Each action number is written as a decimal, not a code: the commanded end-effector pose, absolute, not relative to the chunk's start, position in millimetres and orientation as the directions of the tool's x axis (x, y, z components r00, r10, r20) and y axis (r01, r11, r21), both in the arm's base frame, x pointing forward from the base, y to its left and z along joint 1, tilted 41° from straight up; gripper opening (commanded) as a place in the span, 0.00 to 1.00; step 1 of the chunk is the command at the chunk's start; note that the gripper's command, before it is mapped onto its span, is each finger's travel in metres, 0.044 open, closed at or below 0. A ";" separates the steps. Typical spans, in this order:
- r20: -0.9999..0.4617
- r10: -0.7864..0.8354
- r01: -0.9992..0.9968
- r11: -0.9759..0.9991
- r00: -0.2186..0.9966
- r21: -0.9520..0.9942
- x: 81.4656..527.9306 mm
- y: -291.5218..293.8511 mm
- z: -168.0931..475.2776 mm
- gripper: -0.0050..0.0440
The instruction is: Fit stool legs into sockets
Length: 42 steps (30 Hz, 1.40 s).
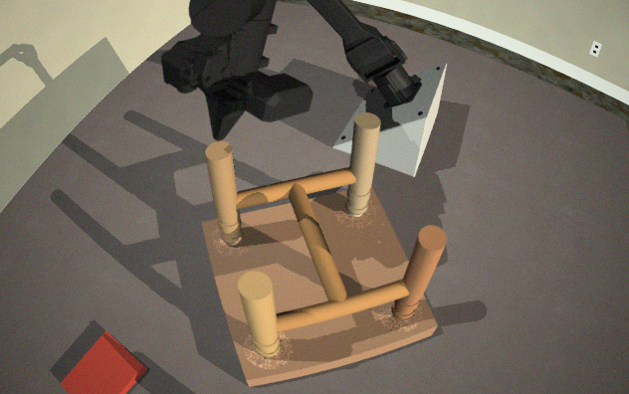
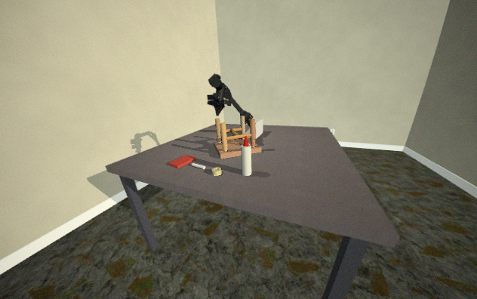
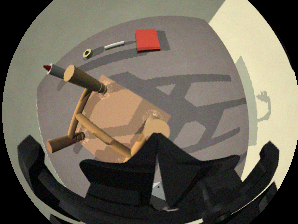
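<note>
The stool seat [image 1: 318, 350] [image 2: 239, 152] [image 3: 114, 107] lies upside down and flat. The far left leg [image 1: 222, 191] [image 2: 217, 128] [image 3: 158, 125], far right leg [image 1: 365, 154], near left leg [image 1: 260, 313] [image 3: 86, 80] and reddish near right leg [image 1: 423, 269] [image 3: 60, 144] stand up from its corners. Wooden rails [image 1: 318, 244] join them in an H. Narrow collars show at the leg bases; whether every shoulder touches the seat I cannot tell. My gripper [image 1: 218, 137] [image 2: 217, 114] [image 3: 156, 136] is shut and empty, just above the far left leg's top, with a small gap.
A pale angled block [image 1: 423, 134] stands beyond the far right leg, beside the arm's base. A red block [image 1: 102, 365] [image 2: 182, 161] [image 3: 148, 40], white stick [image 2: 198, 165], cream ring [image 2: 216, 171] and red-tipped white bottle [image 2: 246, 162] are on the table's near side.
</note>
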<state>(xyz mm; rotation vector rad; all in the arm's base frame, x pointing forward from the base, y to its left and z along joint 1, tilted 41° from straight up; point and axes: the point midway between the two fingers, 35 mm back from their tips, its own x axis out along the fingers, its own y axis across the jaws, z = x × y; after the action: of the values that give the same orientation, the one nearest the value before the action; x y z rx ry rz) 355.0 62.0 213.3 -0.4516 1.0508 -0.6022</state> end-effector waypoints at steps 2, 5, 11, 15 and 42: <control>-0.661 -0.654 0.244 0.754 0.369 -0.610 355.8 66.4 217.0 0.10; -0.660 -0.652 0.244 0.755 0.374 -0.608 355.3 69.7 220.8 0.10; -0.693 -0.621 0.149 0.774 0.366 -0.615 327.1 100.4 198.6 0.10; -0.714 -0.602 0.064 0.778 0.357 -0.625 296.7 126.2 180.1 0.10; -0.727 -0.600 -0.100 0.744 0.333 -0.661 224.3 141.9 126.2 0.10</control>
<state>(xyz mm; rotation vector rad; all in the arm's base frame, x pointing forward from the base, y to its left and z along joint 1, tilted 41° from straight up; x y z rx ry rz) 224.3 145.4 127.6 -0.6902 1.2116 -0.3648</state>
